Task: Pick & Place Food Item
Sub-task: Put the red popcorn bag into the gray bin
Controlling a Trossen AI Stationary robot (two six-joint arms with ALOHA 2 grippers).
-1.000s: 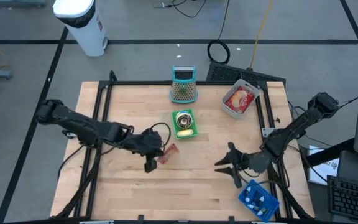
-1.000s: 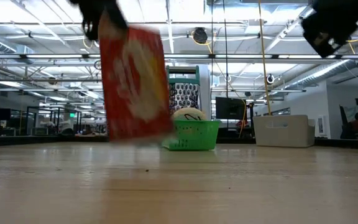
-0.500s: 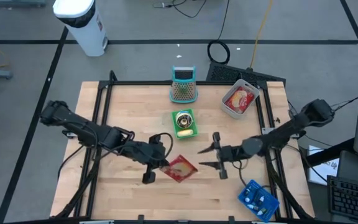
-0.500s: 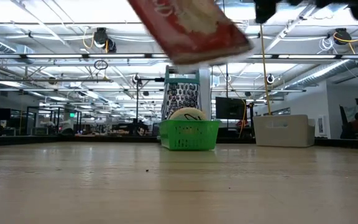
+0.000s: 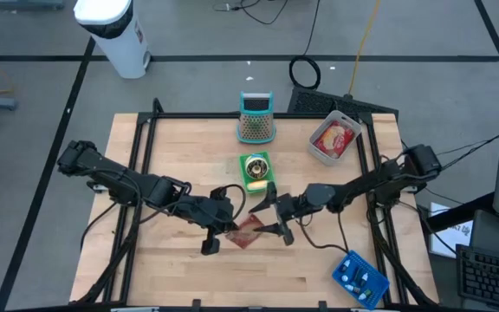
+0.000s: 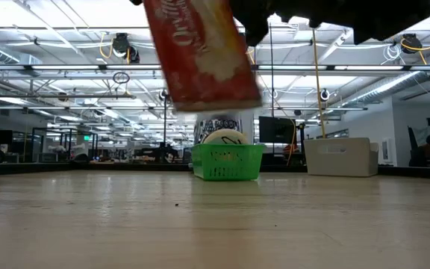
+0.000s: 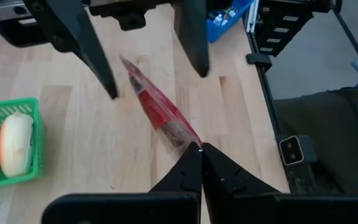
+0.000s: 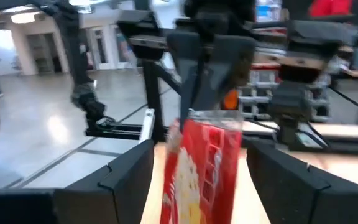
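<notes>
A red food packet (image 5: pixel 248 232) hangs in the air over the middle of the table, with my left gripper (image 5: pixel 230 227) shut on it. In the low view the packet (image 6: pixel 200 56) stands nearly upright, well above the tabletop. My right gripper (image 5: pixel 269 217) comes in from the table's right and is open. Its two fingers (image 7: pixel 191 37) stand on either side of the packet (image 7: pixel 157 106) with a gap on each side. In the right wrist view the packet (image 8: pixel 204 168) hangs between that gripper's own fingers (image 8: pixel 126 174). My left gripper pinches the packet's upper edge (image 7: pixel 188 140) between its two fingertips. The fingers slant down from the table's left. The packet hangs below them, a little tilted and clear of the table.
A green basket (image 5: pixel 267 182) holding a round pastry sits just beyond the grippers. A grater (image 5: pixel 255 121) stands at the far edge. A grey bin (image 5: pixel 319 149) with a red packet is at the far right, and a blue box (image 5: pixel 359 277) at the near right corner.
My right gripper has swung from the table's near right toward the left and turned level, ending around the packet. My left gripper has risen a little toward the middle. The packet, lifted clear, swung flat and has come back nearly upright.
</notes>
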